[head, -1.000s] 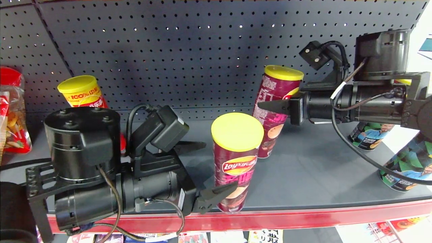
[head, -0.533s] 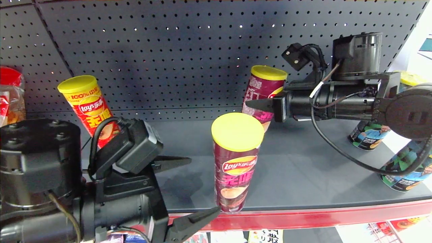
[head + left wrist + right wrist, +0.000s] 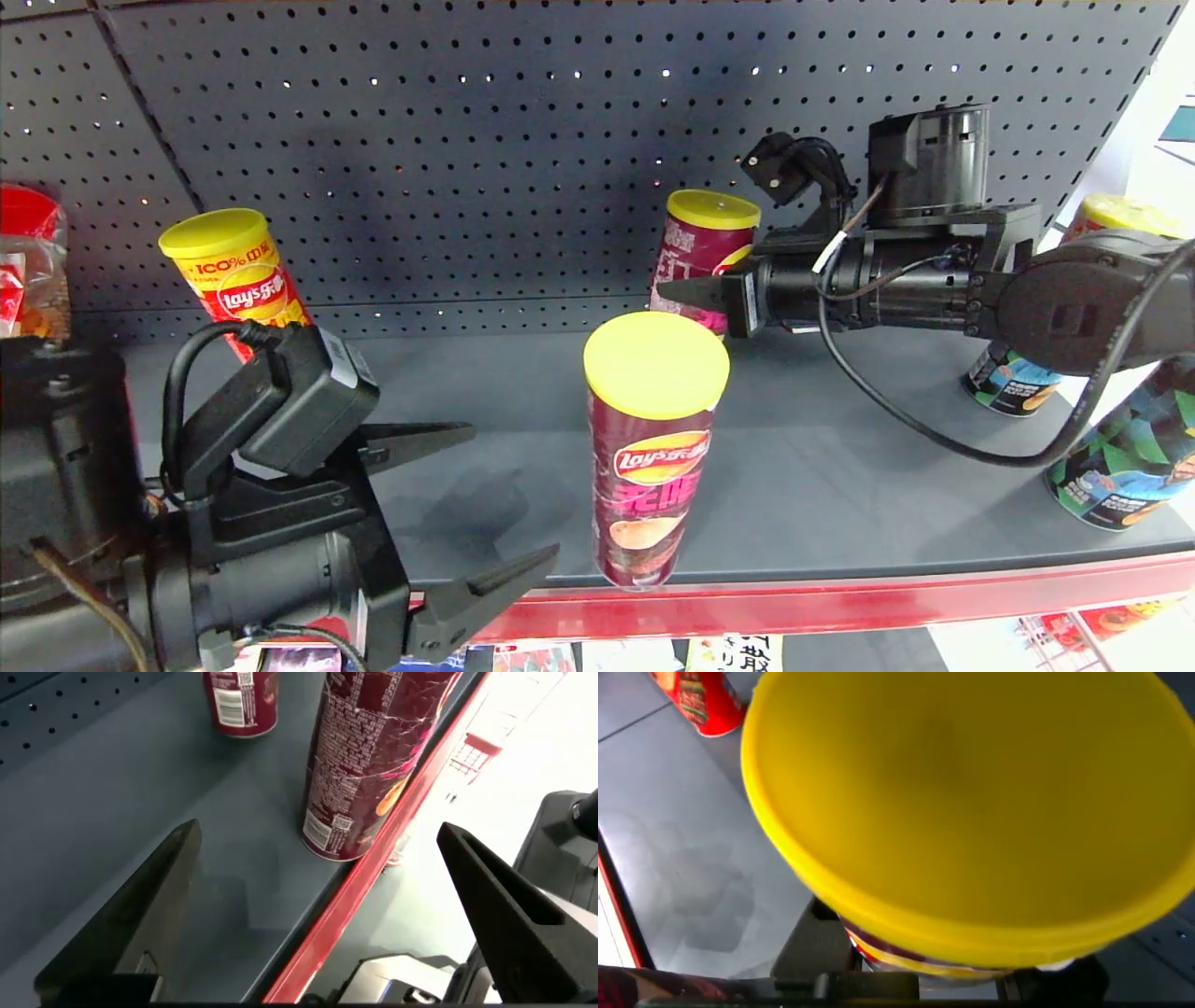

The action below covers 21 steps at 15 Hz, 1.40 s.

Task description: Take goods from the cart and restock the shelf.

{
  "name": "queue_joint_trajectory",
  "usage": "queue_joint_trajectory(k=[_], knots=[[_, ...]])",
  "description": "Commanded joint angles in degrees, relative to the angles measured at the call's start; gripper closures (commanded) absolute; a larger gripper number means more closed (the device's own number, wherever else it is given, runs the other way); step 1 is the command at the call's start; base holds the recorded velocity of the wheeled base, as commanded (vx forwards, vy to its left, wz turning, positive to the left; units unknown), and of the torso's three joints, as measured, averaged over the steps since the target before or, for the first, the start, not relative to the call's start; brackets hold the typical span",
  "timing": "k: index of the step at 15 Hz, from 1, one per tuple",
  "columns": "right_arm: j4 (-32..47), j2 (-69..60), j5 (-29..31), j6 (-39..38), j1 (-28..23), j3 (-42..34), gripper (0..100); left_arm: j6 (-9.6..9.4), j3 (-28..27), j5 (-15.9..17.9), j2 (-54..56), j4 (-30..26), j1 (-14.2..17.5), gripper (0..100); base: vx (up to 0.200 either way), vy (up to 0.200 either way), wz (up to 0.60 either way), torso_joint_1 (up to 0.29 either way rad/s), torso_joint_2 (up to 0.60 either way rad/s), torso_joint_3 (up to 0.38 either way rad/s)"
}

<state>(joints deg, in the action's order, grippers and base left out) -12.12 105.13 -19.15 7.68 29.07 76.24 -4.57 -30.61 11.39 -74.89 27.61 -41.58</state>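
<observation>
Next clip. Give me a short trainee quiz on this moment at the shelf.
1. True or false: the left gripper is open and empty.
2. The right gripper grips: A) a bottle, B) a purple can, C) a box.
3. Fill in: the free purple can stands near the shelf's ___ edge.
Key: 1 true; 2 B; 3 front.

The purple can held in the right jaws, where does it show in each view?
Head view: the purple can stands centre-right against the pegboard, in the right gripper, behind the front can.
Left wrist view: its lower part sits beyond the front can.
Right wrist view: its yellow lid is up close.
Shared landmark: the grey shelf deck.
</observation>
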Motion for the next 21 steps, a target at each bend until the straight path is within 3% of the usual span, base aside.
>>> queue_joint_trajectory(k=[1,2,9,14,21], knots=[[-0.01,0.16,0.08,-0.03,0.02,-0.04,100,0.00,0.11,-0.05,0.18,-0.01,0.19,0,0.000,0.000,0.00,0.000,0.00,0.000],[-0.01,0.25,0.08,-0.03,0.11,-0.04,0,0.00,0.20,-0.22,0.27,-0.01,0.19,0,0.000,0.000,0.00,0.000,0.00,0.000],[-0.01,-5.02,1.13,-0.39,0.19,-5.93,0,0.00,0.29,-0.31,0.53,-0.01,0.27,0,0.000,0.000,0.00,0.000,0.00,0.000],[-0.01,-17.42,4.47,-0.56,-0.77,-18.67,0,-0.26,0.46,-0.93,0.00,-2.56,1.59,0,0.000,0.000,0.00,0.000,0.00,0.000],[0.08,-37.81,4.39,-0.74,-1.21,-35.72,0,-0.53,-0.59,-1.01,-6.24,-2.91,1.50,0,0.000,0.000,0.00,0.000,0.00,0.000]])
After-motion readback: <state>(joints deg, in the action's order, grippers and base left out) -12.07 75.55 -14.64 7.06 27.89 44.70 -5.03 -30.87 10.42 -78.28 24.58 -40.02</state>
